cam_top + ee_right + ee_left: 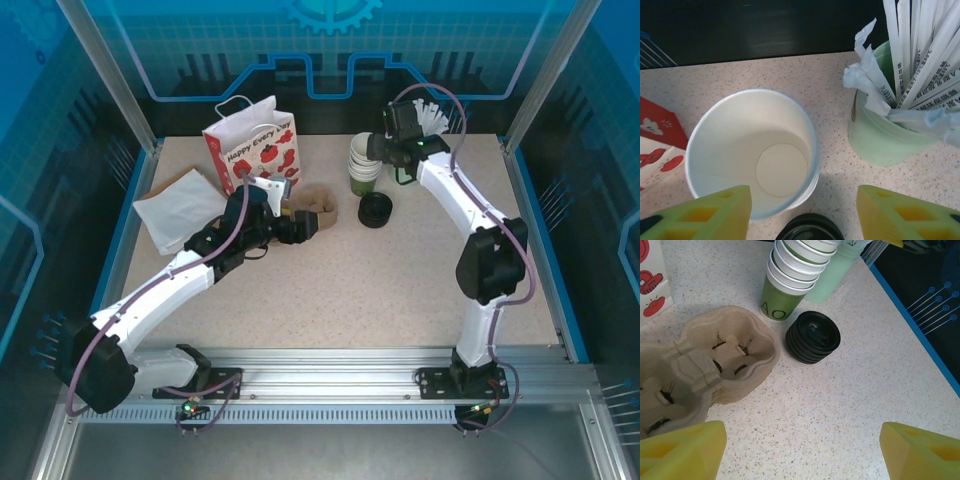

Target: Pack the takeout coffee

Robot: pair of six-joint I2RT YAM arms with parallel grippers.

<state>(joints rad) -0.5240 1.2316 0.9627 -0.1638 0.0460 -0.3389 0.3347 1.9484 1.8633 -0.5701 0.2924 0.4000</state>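
Left gripper point(800, 435) hovers well above the speckled table point(850, 400) with its yellow fingers spread wide and nothing between them. Seen from its wrist, a moulded pulp cup carrier point(725, 347) lies at 10 o'clock, its pockets bare. A short stack of black plastic lids point(813, 336) sits at 12 o'clock. Just beyond the lids, toward 11 o'clock, stands a stack of nested paper cups point(782, 297), olive-green outside and cream-white inside. The lids lie close beside the foot of that stack, but I cannot tell whether they touch it.

The right gripper point(804, 195) hangs above the same cup stack, its fingers well apart and gripping nothing. The open mouth of the top cup lies at its 8 o'clock. The finger on that side overlaps the rim in the picture, and whether it touches I cannot tell. At 2 o'clock from this gripper stands a pale green cup point(880, 140) holding paper-wrapped sticks point(920, 55).

From above, a red-and-white gift bag point(250, 148) stands upright at the table's 11 o'clock, and a flat white paper bag point(178, 210) lies at 9 o'clock. The cups and lids are at 1 o'clock.

Where the takeout coffee itself stands I cannot tell.
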